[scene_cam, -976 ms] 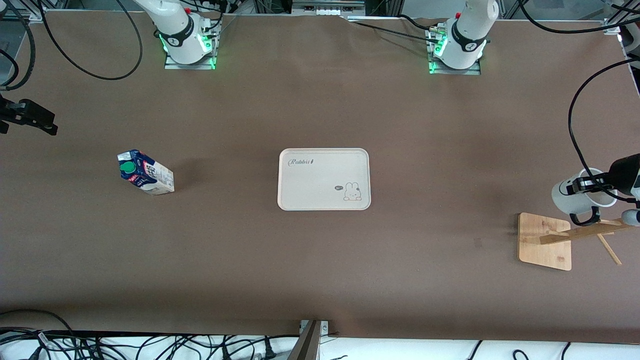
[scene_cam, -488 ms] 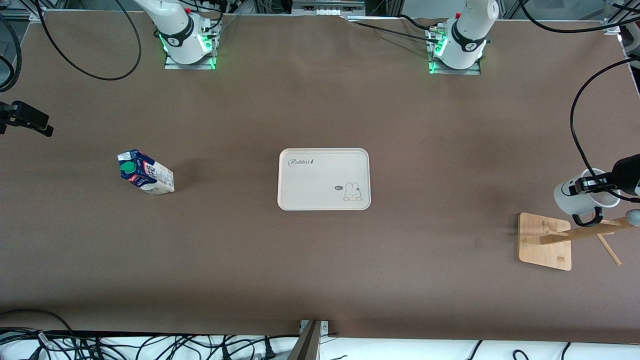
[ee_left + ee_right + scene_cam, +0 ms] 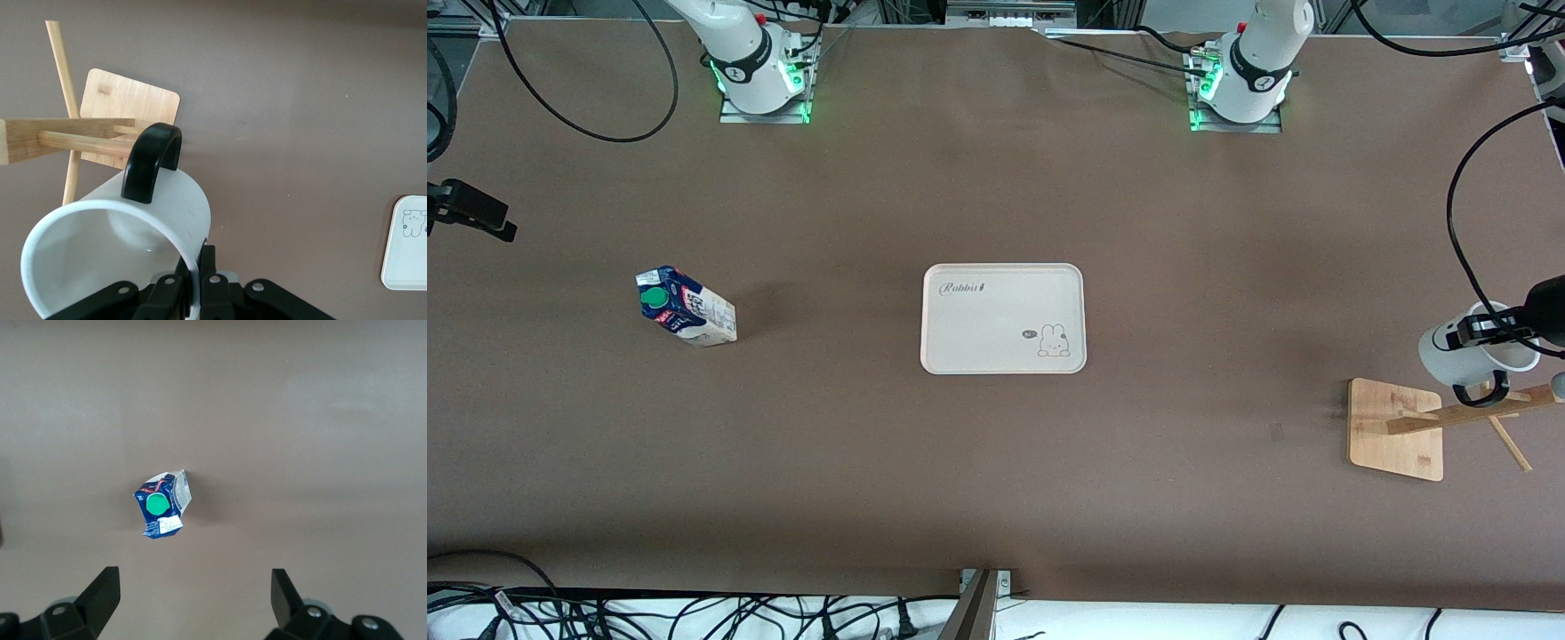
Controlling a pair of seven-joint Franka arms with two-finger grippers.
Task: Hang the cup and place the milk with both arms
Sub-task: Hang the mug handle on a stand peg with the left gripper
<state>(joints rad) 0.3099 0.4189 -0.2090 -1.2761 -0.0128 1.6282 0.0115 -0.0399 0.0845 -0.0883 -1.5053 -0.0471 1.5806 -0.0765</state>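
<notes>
The white cup (image 3: pixel 1449 354) hangs tilted in my left gripper (image 3: pixel 1472 331), which is shut on its rim, over the wooden rack (image 3: pixel 1394 425) at the left arm's end of the table. In the left wrist view the cup (image 3: pixel 143 220) has its black handle (image 3: pixel 151 162) at the tips of the rack's pegs (image 3: pixel 83 141); I cannot tell whether a peg is inside the loop. The milk (image 3: pixel 686 308) stands on the table toward the right arm's end. My right gripper (image 3: pixel 498 224) is open and empty high over it; the milk also shows in the right wrist view (image 3: pixel 161 506).
A white tray (image 3: pixel 960 356) with a rabbit print lies mid-table between the milk and the rack. The rack's post (image 3: pixel 1467 413) leans out over the table from its square base. Cables hang along the table edge by the left arm.
My left gripper has carried the cup a little farther toward the left arm's end of the table, bringing the handle to the rack's pegs. My right gripper has drifted slightly toward the table's edge.
</notes>
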